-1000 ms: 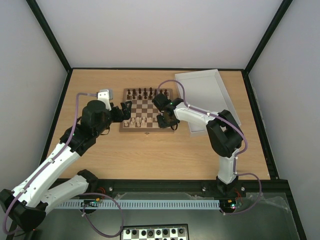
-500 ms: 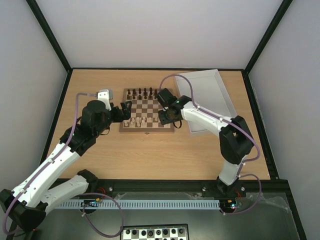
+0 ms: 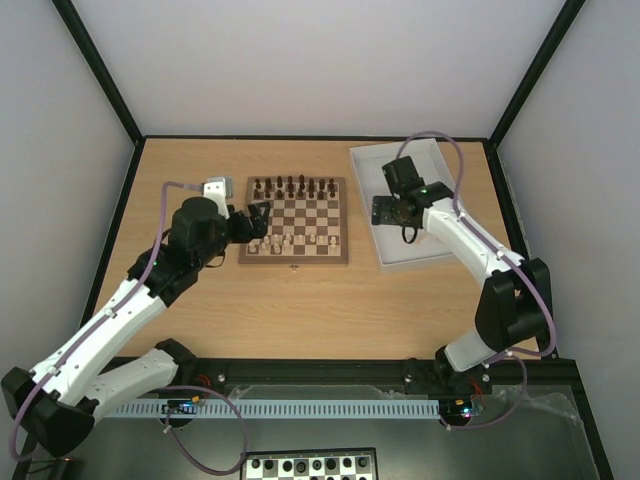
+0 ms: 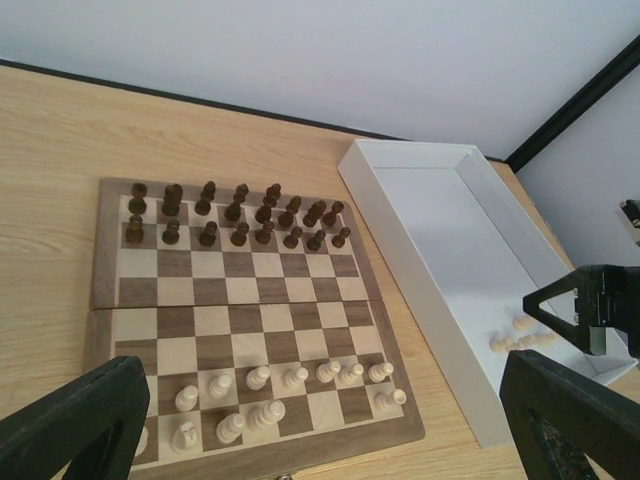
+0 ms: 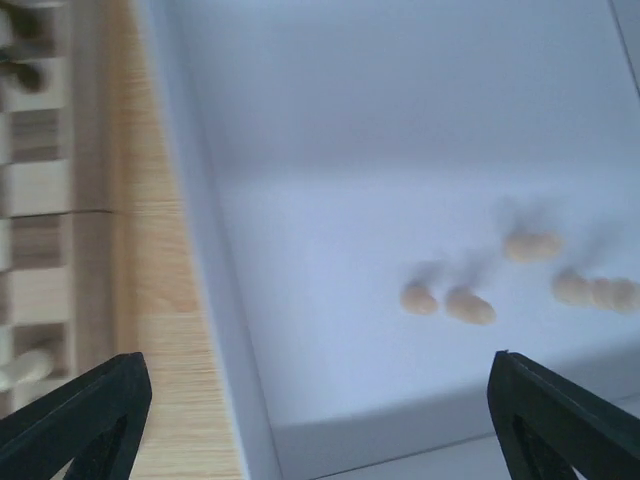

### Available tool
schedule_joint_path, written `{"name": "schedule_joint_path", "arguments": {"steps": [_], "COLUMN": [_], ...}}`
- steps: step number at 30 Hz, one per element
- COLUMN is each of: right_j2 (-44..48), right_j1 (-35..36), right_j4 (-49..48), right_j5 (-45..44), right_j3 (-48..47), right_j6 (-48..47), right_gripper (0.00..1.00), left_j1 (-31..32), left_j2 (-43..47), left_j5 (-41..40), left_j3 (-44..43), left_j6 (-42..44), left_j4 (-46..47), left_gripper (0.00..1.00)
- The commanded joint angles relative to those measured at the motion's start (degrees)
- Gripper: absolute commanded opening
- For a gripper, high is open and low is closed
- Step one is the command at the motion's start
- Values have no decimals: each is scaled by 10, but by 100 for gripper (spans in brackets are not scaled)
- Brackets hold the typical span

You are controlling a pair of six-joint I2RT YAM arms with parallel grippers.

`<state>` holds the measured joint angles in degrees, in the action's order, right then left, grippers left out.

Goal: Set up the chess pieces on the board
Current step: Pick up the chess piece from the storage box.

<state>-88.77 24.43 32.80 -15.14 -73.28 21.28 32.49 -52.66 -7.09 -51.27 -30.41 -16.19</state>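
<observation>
The wooden board (image 3: 296, 256) lies at mid-table, seen close in the left wrist view (image 4: 250, 292). Several cream chess pieces (image 4: 270, 392) stand on its two near rows, some squares bare. More cream pieces (image 5: 470, 298) lie loose in the white tray, also in the left wrist view (image 4: 516, 334). My right gripper (image 3: 397, 214) hovers over the tray, open and empty (image 5: 315, 405), the pieces ahead and to its right. My left gripper (image 3: 258, 221) hangs at the board's left edge, open with nothing in it (image 4: 325, 425).
Dark brown pieces (image 3: 295, 186) fill the board's two far rows (image 4: 235, 215). The white tray (image 3: 420, 150) sits just right of the board, its left wall (image 5: 215, 300) between them. Black frame rails border the table. A black-and-white board (image 3: 310, 466) lies below the arm bases.
My right arm has swung right, from the board's right side to above the tray, and its jaws have opened. The left arm has barely shifted.
</observation>
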Motion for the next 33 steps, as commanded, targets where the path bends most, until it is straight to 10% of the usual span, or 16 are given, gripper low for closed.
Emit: {"name": "schedule_joint_path", "arguments": {"steps": [1, 8, 33], "right_j2": [4, -32, -127], "right_j1": [-45, -89, -153], "right_j4": [-1, -7, -20], "right_j5": [-19, -33, -6], "right_j3": [45, 57, 57], "right_j6": [5, 17, 25], "right_gripper": [80, 50, 31], "left_j1": [2, 2, -1], "left_j2": [-36, -71, -91], "left_j5": [36, 59, 95], "left_j3": [11, 5, 9], "left_j6": [4, 12, 23], "left_j4": [36, 47, 50], "left_gripper": [99, 99, 100]}}
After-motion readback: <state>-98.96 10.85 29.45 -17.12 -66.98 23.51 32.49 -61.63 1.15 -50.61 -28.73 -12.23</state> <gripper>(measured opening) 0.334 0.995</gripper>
